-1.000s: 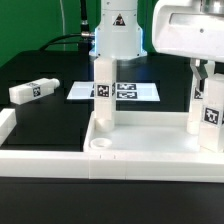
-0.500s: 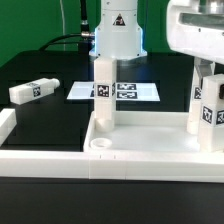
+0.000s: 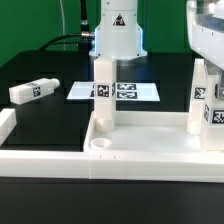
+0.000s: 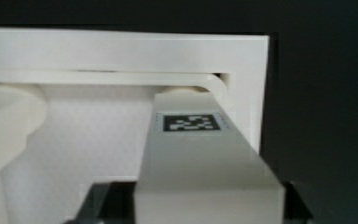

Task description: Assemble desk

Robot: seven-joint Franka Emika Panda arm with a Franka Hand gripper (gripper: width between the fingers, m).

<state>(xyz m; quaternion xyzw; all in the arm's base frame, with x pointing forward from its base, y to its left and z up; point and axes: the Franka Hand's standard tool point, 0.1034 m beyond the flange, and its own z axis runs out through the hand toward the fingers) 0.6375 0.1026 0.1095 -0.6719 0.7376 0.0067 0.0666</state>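
The white desk top point(image 3: 150, 158) lies at the front, a shallow tray with a round socket point(image 3: 99, 145) in its near corner. One white leg point(image 3: 102, 92) stands upright in it on the exterior view's left. A second tagged leg point(image 3: 205, 105) stands at the tray's right corner, showing two tagged faces. My gripper point(image 3: 207, 58) comes down onto its top from the upper right, mostly out of frame. In the wrist view the gripper point(image 4: 202, 205) is shut on this leg point(image 4: 202, 150), a dark finger point(image 4: 114, 205) against each side, over the tray's corner point(image 4: 123, 50).
A loose tagged leg point(image 3: 32, 90) lies on the black table at the exterior view's left. The marker board point(image 3: 125, 91) lies behind the tray. A white border rail point(image 3: 8, 125) runs along the front left. The robot base point(image 3: 118, 35) stands at the back.
The gripper body has turned in place. The held leg has turned about its own axis, so a second tagged face now shows.
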